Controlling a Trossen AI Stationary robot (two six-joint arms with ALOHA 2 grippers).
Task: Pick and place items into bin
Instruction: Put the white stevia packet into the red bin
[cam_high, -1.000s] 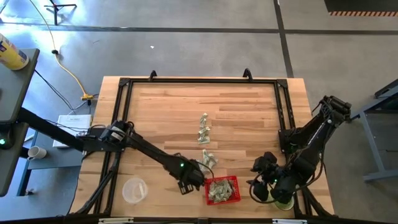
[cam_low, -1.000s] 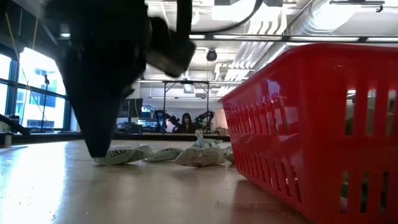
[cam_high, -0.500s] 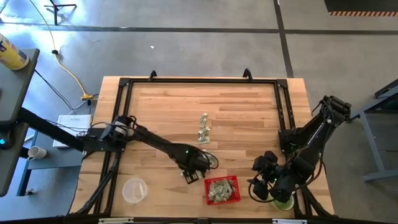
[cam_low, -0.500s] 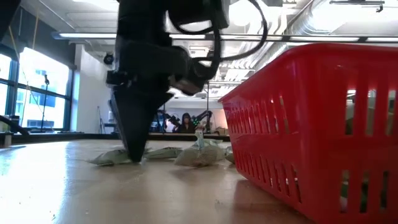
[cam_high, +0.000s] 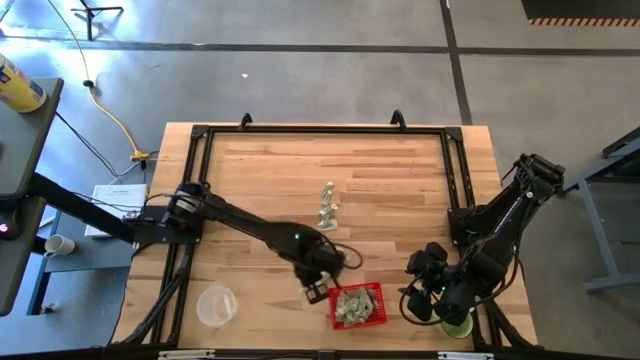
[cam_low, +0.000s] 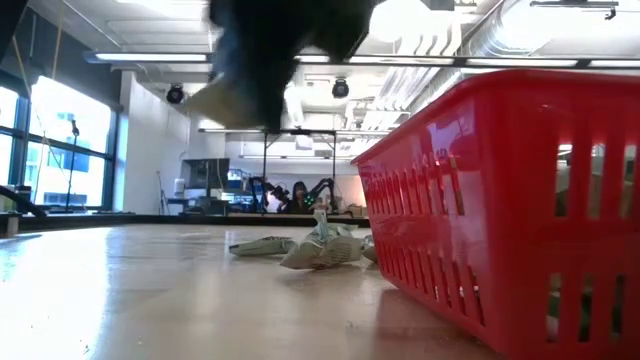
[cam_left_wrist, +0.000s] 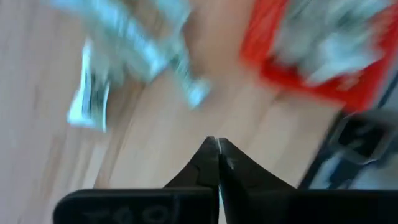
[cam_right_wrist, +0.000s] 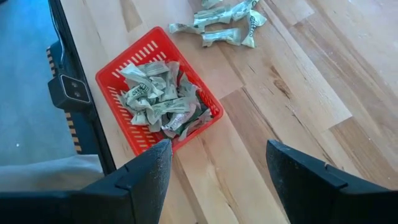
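Red bin (cam_high: 357, 305) sits low centre in the high view, part filled. My left gripper (cam_high: 318, 290) hangs just left, fingers pressed together; I'd check an item's pinched before swinging over the rim. Loose items (cam_high: 328, 210) lie farther up. Right gripper (cam_high: 413, 300), spread, waits lower right.

Two dark, slender robot arms

Black links carry looped black cables and small green indicator lights; the left gripper (cam_left_wrist: 217, 163) has black wedge-shaped jaws tapering to points.
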